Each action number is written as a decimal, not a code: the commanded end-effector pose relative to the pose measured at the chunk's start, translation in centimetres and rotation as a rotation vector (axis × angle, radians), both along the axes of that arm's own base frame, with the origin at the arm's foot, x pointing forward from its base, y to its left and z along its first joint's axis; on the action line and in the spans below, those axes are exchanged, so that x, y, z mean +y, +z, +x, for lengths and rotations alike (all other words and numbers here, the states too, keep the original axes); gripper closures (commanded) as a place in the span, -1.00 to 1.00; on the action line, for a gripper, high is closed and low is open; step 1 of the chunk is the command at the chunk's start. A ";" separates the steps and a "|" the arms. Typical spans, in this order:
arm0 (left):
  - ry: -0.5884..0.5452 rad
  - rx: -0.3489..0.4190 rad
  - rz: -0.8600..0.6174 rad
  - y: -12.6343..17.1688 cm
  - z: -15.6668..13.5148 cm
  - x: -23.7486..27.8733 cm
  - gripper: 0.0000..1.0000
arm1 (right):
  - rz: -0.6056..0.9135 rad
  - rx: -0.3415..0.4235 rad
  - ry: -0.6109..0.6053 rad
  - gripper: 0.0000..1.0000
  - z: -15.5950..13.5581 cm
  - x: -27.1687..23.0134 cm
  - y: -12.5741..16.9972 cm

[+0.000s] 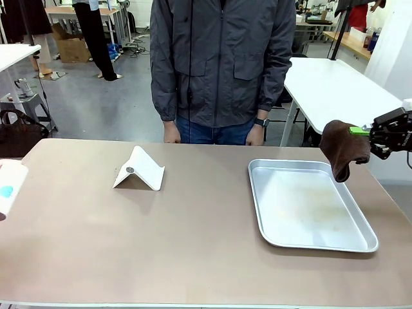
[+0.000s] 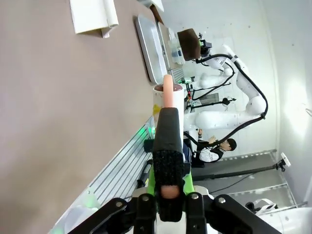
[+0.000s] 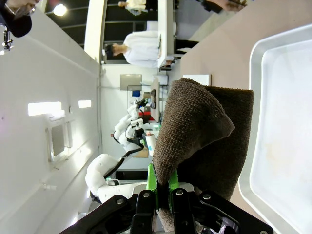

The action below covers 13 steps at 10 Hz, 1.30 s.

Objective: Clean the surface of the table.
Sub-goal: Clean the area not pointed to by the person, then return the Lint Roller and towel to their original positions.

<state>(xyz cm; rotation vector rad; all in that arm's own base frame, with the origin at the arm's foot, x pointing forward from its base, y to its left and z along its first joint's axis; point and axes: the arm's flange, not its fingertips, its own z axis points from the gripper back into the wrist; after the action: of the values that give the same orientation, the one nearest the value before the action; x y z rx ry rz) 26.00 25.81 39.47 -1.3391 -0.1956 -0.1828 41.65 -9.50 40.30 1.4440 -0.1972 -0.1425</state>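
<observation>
The brownish-tan table [image 1: 193,251] runs across the front view, with a person standing at its far side. My right gripper [image 1: 362,132] hangs above the table's right end, beside the tray's far right corner. It is shut on a dark brown cloth [image 1: 343,148] that droops from its fingers. In the right wrist view the cloth [image 3: 204,131] bulges out of the green pads [image 3: 152,181], over the tray rim. My left gripper [image 2: 168,114] is shut on a white bottle [image 2: 171,95] with a pinkish part. At the front view's left edge the bottle [image 1: 9,185] hovers over the table.
A shiny metal tray [image 1: 259,193] lies on the right half of the table. A white folded card [image 1: 138,168] stands left of centre. The person's hands [image 1: 171,134] hang just behind the far edge. A white-topped table [image 1: 335,87] stands behind on the right.
</observation>
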 end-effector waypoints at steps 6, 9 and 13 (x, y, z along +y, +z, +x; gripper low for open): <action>0.000 0.000 0.000 0.0 0.0 0.0 0.55 | 0.006 -0.007 -0.001 0.80 0.1 -0.1 0.4; 0.000 0.000 0.000 0.0 0.0 0.0 0.55 | 0.006 -0.007 -0.001 0.80 0.1 -0.1 0.4; 0.000 0.000 0.000 0.0 0.0 0.0 0.55 | 0.006 -0.007 -0.001 0.80 0.1 -0.1 0.4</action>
<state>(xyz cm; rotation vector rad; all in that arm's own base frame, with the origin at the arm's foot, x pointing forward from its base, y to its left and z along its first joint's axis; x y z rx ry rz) 26.01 25.84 39.06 -1.3349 -0.1964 -0.1805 41.65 -9.50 40.31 1.4440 -0.1972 -0.1425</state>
